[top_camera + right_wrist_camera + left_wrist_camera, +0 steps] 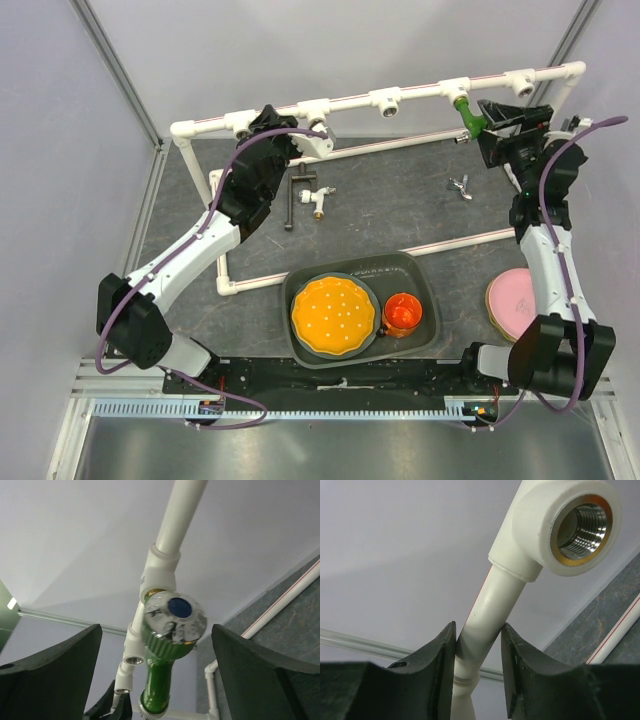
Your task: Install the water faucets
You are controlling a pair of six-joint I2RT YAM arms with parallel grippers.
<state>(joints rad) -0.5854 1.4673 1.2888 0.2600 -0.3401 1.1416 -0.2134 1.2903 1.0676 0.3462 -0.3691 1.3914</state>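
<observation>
The green faucet (468, 116) hangs from a tee socket (455, 90) on the top rail of the white PVC frame. In the right wrist view its silver cap with a blue dot (175, 617) and green spout (160, 680) sit between my right gripper's (156, 630) wide-open jaws, untouched. My right gripper (497, 120) stands just right of it. My left gripper (272, 122) is shut on the top rail pipe (487, 605) below an empty threaded socket (570, 525). The dark faucet, the white-and-brass faucet (305, 192) and the tiny silvery faucet (460, 187) lie on the dark mat.
A grey tray (420, 270) at the front holds an orange plate (335, 315) and an orange cup (403, 313). A pink plate (510, 300) lies by the right arm. The frame's lower pipes (460, 243) cross the mat. Other sockets (387, 100) on the rail stand empty.
</observation>
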